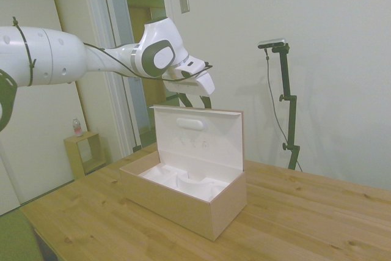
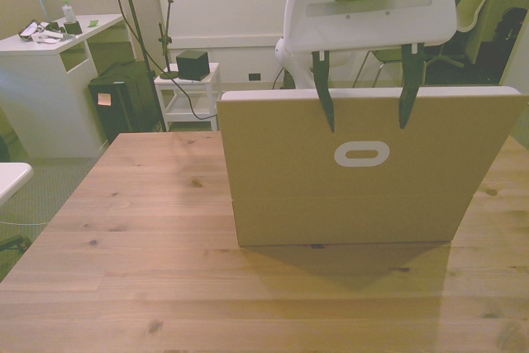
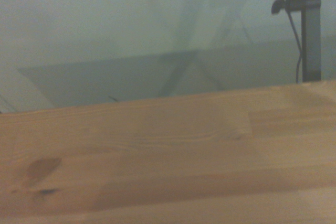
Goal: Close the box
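I see the box [image 1: 183,197] sitting on the wooden table [image 1: 305,224], its lid [image 1: 198,136] standing upright on the hinge; the white moulded insert [image 1: 183,183] is exposed inside; a white oval pad [image 1: 190,124] sits high on the lid's inner face, with faint marks below it that I cannot read. In the front view the lid's tan outer face [image 2: 364,142] carries a white oval ring logo [image 2: 362,155]; no lettering is legible. The gripper [image 2: 364,117] hangs just behind the lid's top edge, its two dark fingers [image 2: 325,97] spread wide apart and grasping nothing. The wrist view shows blurred table planks [image 3: 168,156], with the wall and a dark stand beyond.
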Motion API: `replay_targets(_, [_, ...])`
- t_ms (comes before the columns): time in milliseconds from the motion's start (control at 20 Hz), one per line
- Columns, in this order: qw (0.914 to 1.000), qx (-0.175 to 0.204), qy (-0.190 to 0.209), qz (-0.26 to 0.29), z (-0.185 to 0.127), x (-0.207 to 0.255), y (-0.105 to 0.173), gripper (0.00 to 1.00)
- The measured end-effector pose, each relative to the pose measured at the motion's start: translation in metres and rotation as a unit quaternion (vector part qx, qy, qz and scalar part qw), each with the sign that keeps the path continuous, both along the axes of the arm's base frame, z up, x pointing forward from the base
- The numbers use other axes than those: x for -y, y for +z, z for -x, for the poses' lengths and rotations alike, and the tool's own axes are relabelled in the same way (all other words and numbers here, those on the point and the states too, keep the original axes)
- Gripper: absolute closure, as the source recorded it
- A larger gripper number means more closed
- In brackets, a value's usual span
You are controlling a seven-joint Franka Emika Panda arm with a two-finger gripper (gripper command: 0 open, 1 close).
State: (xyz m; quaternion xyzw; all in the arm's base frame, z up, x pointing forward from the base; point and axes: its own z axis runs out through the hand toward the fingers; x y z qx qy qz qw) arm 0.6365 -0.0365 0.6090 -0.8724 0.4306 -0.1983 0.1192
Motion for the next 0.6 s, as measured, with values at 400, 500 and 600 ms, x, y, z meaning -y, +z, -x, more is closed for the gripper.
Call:
replay_targets(400, [0.9996, -0.004, -0.002, -0.026, 0.081, -0.013, -0.012, 0.00])
replay_targets(500, [0.9993, -0.015, 0.001, -0.035, 0.096, -0.022, -0.022, 0.00])
replay_targets(600, [0.9989, -0.028, 0.003, -0.037, 0.111, -0.027, -0.034, 0.00])
